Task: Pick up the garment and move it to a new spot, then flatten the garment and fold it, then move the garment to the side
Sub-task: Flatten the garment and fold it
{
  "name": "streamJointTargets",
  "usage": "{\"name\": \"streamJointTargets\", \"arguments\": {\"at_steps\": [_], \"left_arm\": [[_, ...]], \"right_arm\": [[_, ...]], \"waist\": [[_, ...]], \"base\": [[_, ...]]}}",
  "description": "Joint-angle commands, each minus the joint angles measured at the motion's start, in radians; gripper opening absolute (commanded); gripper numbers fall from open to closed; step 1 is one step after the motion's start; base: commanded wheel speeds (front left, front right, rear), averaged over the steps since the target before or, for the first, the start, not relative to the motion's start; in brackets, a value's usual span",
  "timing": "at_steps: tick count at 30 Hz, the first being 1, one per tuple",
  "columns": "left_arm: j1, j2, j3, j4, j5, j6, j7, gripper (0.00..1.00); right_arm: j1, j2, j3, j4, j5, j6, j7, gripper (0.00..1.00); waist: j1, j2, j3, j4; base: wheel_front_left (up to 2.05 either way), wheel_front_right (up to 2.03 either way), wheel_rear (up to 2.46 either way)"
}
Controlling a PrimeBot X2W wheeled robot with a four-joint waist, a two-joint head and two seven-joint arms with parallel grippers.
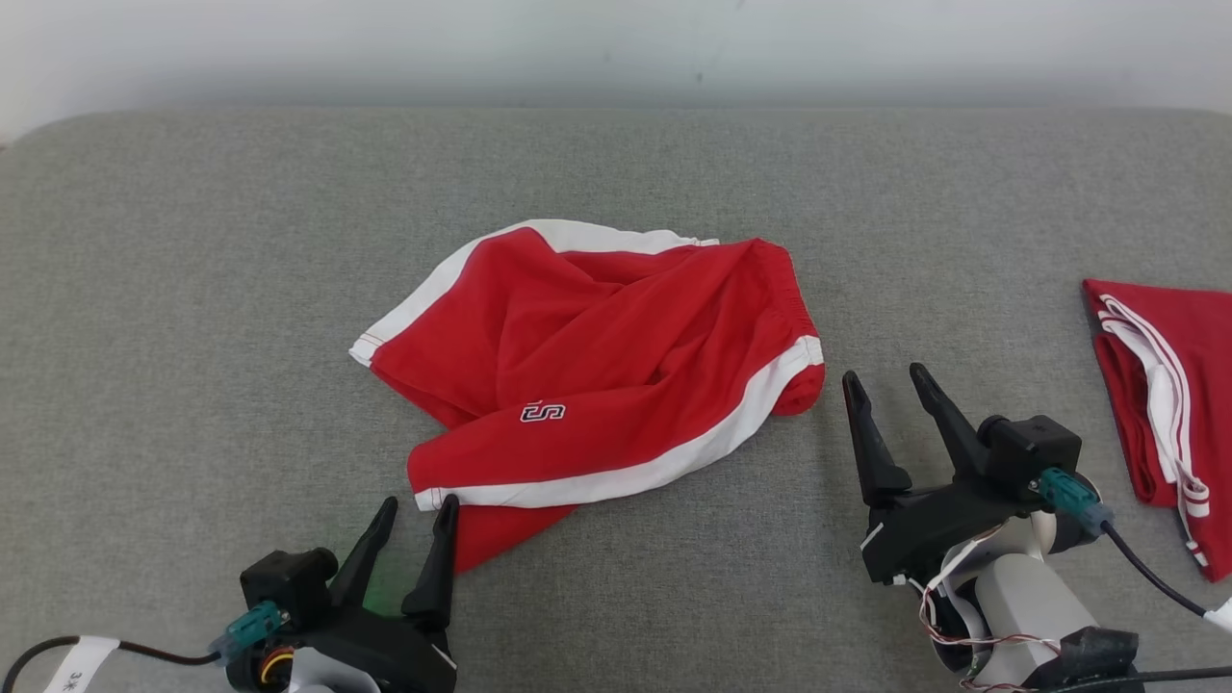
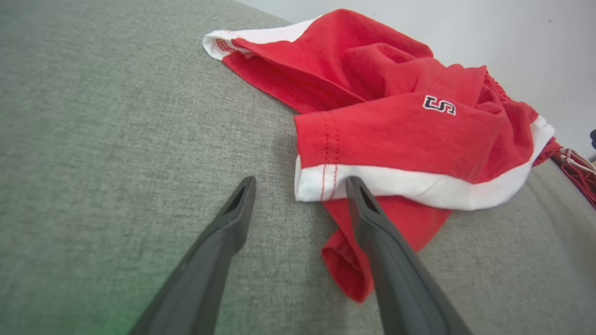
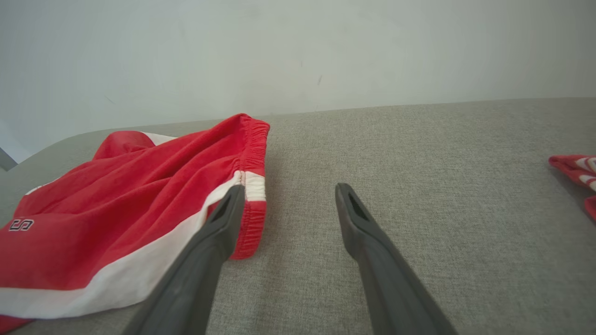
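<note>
The garment (image 1: 597, 366) is a pair of red shorts with white side stripes and a small logo, lying crumpled in the middle of the grey surface. My left gripper (image 1: 416, 506) is open at the shorts' near left corner, with nothing between its fingers. In the left wrist view the white hem corner of the garment (image 2: 396, 139) lies just ahead of the left gripper (image 2: 301, 182). My right gripper (image 1: 883, 373) is open just right of the elastic waistband end. The right wrist view shows the garment (image 3: 139, 204) beside the left finger of the right gripper (image 3: 288, 188).
A second red garment with white stripes (image 1: 1169, 404) lies folded at the right edge of the grey padded surface (image 1: 192, 289). A pale wall (image 1: 616, 48) runs behind the surface. Cables trail from both wrists near the front edge.
</note>
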Motion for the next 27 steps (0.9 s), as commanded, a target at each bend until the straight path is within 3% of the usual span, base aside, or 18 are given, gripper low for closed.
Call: {"name": "streamJointTargets", "arguments": {"at_steps": [1, 9, 11, 12, 13, 14, 16, 20, 22, 25, 27], "left_arm": [[-0.009, 0.001, -0.002, 0.005, -0.011, -0.001, -0.001, 1.0], [-0.019, 0.003, -0.065, -0.028, -0.059, -0.002, -0.001, 1.0], [-0.018, 0.006, -0.061, -0.043, -0.063, -0.002, -0.001, 0.87], [-0.015, 0.005, -0.061, -0.052, -0.066, -0.002, -0.001, 0.71], [-0.012, 0.006, -0.063, -0.058, -0.065, -0.002, -0.001, 0.64], [-0.009, 0.008, -0.064, -0.062, -0.065, -0.002, -0.001, 0.67], [-0.002, 0.012, -0.068, -0.069, -0.062, -0.002, -0.001, 0.86], [0.006, 0.021, -0.077, -0.086, -0.064, -0.002, -0.001, 0.94], [0.011, 0.026, -0.082, -0.092, -0.07, -0.002, -0.001, 0.83], [0.018, 0.031, -0.104, -0.089, -0.083, -0.002, -0.001, 0.44], [0.011, 0.037, -0.118, -0.087, -0.098, -0.002, -0.001, 0.38]], "right_arm": [[-0.013, -0.005, 0.003, -0.005, 0.008, -0.001, -0.004, 1.0], [-0.03, -0.022, 0.0, -0.007, 0.018, -0.001, -0.004, 1.0], [-0.033, -0.022, -0.002, -0.009, 0.015, -0.001, -0.004, 1.0], [-0.034, -0.023, -0.002, -0.009, 0.013, -0.001, -0.004, 1.0], [-0.034, -0.023, -0.004, -0.009, 0.012, -0.001, -0.004, 1.0], [-0.035, -0.023, -0.004, -0.009, 0.012, -0.001, -0.004, 1.0], [-0.033, -0.024, -0.004, -0.007, 0.012, -0.001, -0.004, 1.0], [-0.028, -0.025, -0.002, -0.005, 0.014, -0.001, -0.004, 1.0], [-0.025, -0.022, -0.003, -0.004, 0.014, -0.001, -0.004, 1.0], [-0.026, -0.023, -0.002, -0.002, 0.017, -0.001, -0.004, 1.0], [-0.034, -0.026, 0.002, 0.0, 0.02, -0.001, -0.004, 1.0]], "waist": [[-0.0002, -0.0001, 0.006, -0.007], [-0.0002, -0.0001, 0.022, -0.016], [-0.0002, -0.0001, 0.024, -0.014], [-0.0002, -0.0001, 0.025, -0.013], [-0.0002, -0.0001, 0.025, -0.012], [-0.0002, -0.0001, 0.025, -0.01], [-0.0002, -0.0001, 0.025, -0.005], [-0.0002, -0.0001, 0.022, 0.003], [-0.0002, -0.0001, 0.021, 0.007], [-0.0002, -0.0001, 0.022, 0.009], [-0.0002, -0.0001, 0.024, 0.011]], "base": [[0.0, 0.0, 0.0], [0.0, 0.0, 0.0], [0.0, 0.0, 0.0], [0.0, 0.0, 0.0], [0.0, 0.0, 0.0], [0.0, 0.0, 0.0], [0.0, 0.0, 0.0], [0.0, 0.0, 0.0], [0.0, 0.0, 0.0], [0.0, 0.0, 0.0], [0.0, 0.0, 0.0]]}}
